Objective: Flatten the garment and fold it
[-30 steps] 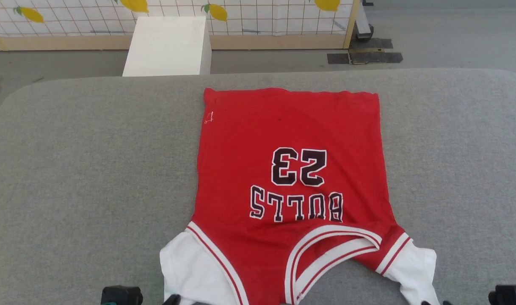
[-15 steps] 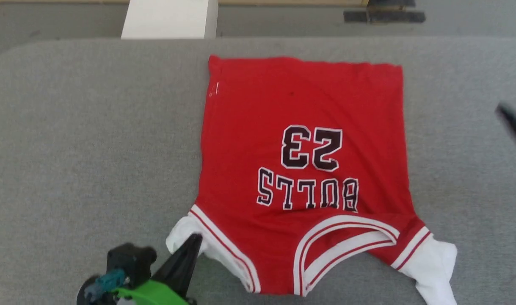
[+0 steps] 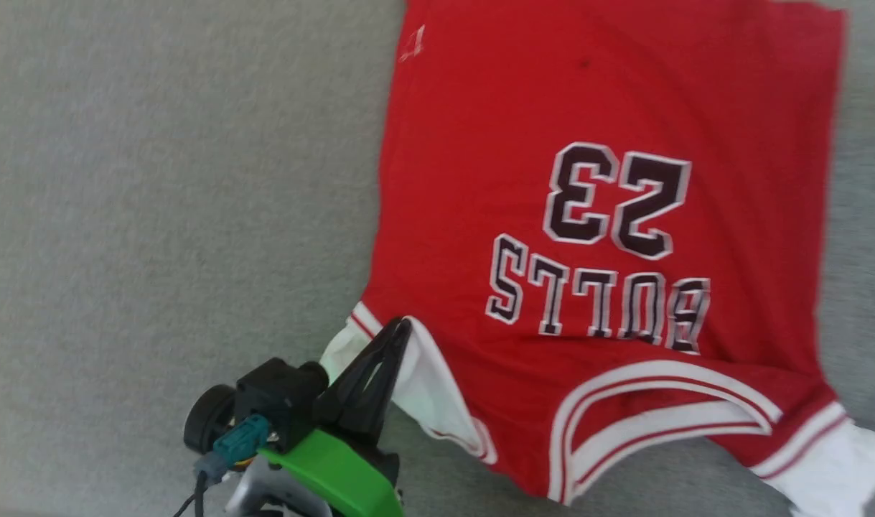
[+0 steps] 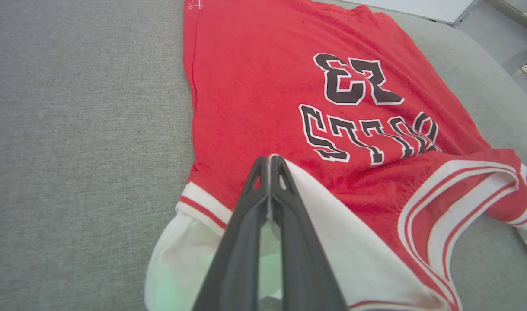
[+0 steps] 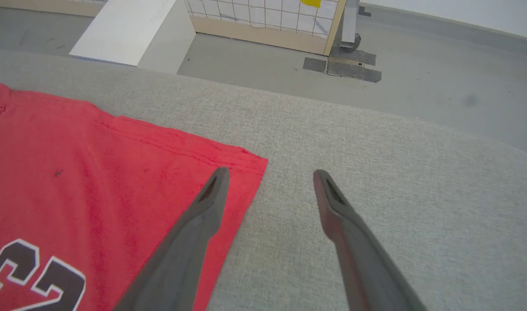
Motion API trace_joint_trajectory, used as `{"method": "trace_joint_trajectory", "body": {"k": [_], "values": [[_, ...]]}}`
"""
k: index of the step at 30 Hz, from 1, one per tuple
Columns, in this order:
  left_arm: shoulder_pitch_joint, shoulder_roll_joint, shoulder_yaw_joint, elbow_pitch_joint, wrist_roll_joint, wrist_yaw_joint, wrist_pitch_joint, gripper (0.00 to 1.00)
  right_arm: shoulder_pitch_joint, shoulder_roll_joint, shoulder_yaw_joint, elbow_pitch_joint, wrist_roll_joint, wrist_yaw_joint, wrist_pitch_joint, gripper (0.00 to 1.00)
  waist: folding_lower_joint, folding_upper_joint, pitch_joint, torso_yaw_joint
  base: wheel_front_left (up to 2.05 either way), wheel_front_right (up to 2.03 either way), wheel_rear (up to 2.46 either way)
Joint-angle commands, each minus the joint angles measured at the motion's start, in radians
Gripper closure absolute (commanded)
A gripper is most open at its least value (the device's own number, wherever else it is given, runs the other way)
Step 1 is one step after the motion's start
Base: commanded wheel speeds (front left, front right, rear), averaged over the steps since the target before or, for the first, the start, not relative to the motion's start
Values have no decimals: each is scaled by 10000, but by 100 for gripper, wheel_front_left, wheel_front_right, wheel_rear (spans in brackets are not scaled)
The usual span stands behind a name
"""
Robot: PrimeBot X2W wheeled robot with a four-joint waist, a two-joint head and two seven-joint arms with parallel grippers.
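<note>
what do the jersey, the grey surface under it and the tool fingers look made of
Jersey: soft matte knit, probably cotton or a blend; it creases and drapes, with stitched hems.
Table cover: grey heathered fabric, woven or felt-like, matte.
Left tool fingers: dark matte moulded plastic or rubber, with cut-outs near the tips; which one is unclear.

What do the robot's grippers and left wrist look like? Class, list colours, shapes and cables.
The left gripper has two long, dark, tapering fingers with triangular cut-outs near the tips. Behind them sit a black housing, a bright green cover and a teal connector with a dark cable. The right gripper has similar long dark-grey fingers, narrowing to slim tips.
</note>
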Motion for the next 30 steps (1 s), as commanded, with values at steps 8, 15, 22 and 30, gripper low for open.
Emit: {"method": "trace_joint_trajectory", "body": {"k": [8, 15, 22, 30], "values": [[-506, -251, -201, 298, 170, -96, -110, 100, -400, 477, -858, 1526, -1349, -13, 63, 65, 0, -1, 1472, 1464, 0, 0, 0], [-519, -144, -74, 394, 153, -26, -105, 100, -553, 754, -818, 1688, -1422, -13, -152, 100, 0, -1, 1190, 1053, 0, 0, 0], [-360, 69, 129, 488, 30, 51, -76, 100, -83, 358, -619, 1328, -553, -13, -832, 100, 0, -1, 180, 330, 0, 0, 0], [58, 356, 401, 718, -405, 45, -34, 100, 2465, -186, -1546, 2, 476, -13, -1840, 100, 0, -1, -1387, -432, 0, 0, 0]]}}
